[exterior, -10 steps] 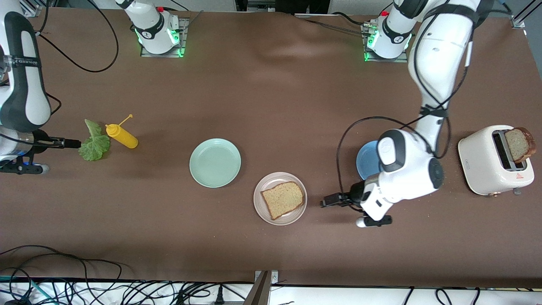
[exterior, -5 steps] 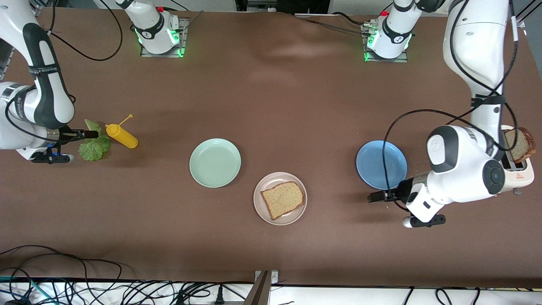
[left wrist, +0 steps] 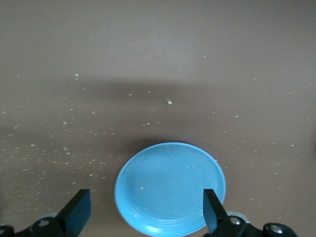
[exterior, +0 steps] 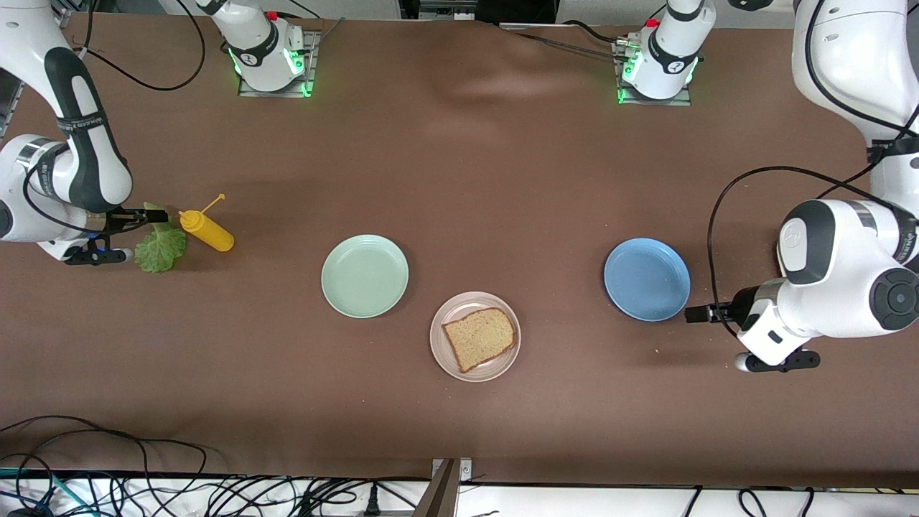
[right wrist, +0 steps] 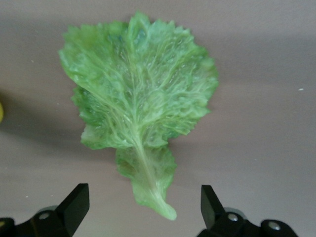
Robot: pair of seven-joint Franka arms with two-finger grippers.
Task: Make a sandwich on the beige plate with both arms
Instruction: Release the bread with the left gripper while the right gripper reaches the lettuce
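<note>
Right gripper (exterior: 154, 215) splayed over lettuce leaf (right wrist: 138, 106); left gripper (exterior: 695, 314) apparently likewise, beside blue plate (exterior: 647, 279).

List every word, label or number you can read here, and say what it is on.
Band of lettering on the right arm: too small to read.
Round marks on the two arm bases: too small to read.
Plates, bread, lettuce and yellow bottle: no writing visible.

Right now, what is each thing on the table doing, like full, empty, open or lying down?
Round pale beige plate: holds one bread slice.
Square brown bread slice: flat, bare on top.
Crinkly green lettuce leaf: flat on table, not held.
Mint-green plate: empty.
Blue plate: empty.
Yellow squeeze bottle: lying on its side.
Left gripper: open, over blue plate.
Right gripper: open, over lettuce.
</note>
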